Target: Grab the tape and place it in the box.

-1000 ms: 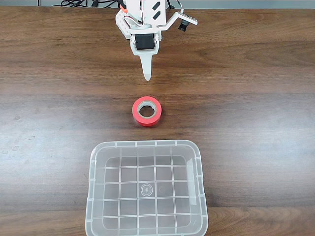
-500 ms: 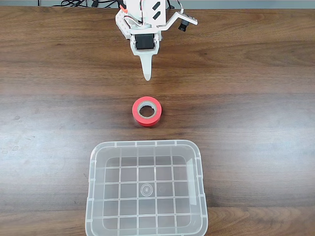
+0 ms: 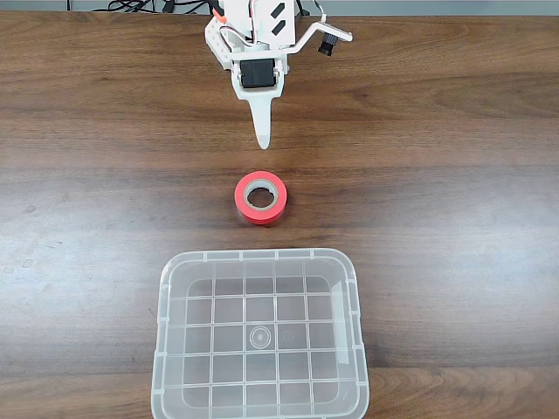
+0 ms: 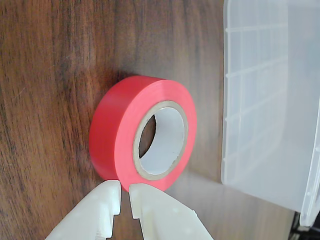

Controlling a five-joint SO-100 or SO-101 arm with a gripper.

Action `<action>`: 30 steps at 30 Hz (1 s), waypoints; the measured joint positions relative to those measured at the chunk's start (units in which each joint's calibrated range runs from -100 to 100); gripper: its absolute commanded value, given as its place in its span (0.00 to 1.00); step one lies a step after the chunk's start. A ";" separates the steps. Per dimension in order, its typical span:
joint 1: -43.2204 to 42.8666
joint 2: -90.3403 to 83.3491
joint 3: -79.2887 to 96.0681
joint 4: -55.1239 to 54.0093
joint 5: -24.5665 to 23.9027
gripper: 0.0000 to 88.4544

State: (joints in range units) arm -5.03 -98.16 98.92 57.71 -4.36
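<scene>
**End effector poised short of the red tape, fingers nearly together**

My end effector (image 3: 261, 140) hangs over the wooden tabletop (image 3: 454, 175) near the far edge in the fixed view, its white body and black motor block toward the top of the picture and its tapered white tip pointing down the picture toward the tape (image 3: 260, 197). The tip stops short of the roll; bare wood shows between them. In that view my fingers read as a single narrow point, so I am nearly clenched and I grasp nothing.

In the wrist view my end effector (image 4: 125, 192) comes in from the bottom edge as two pale fingers (image 4: 102, 212) with only a thin slit between them. The tape (image 4: 117, 135) lies just beyond their tips, flat on the tabletop (image 4: 45, 100), its red band facing me and its grey-white core open. I cannot tell from this view whether my fingertips touch the roll's edge.

The box (image 3: 260, 336) sits on the tabletop at the near edge of the fixed view, beyond the tape on the same line as my arm, apart from the roll, with its gridded bottom showing. In the wrist view the box (image 4: 270, 100) fills the right side, its clear wall near the tape but not against it.
</scene>
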 measured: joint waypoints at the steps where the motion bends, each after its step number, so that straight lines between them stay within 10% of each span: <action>1: 0.00 0.00 0.00 0.00 0.00 0.01; 16: 4.81 2.09 -19.13 4.83 4.17 0.01; 30: 5.11 48.81 -53.61 11.69 2.03 0.01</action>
State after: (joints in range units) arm 0.08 -49.35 45.31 69.41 -2.32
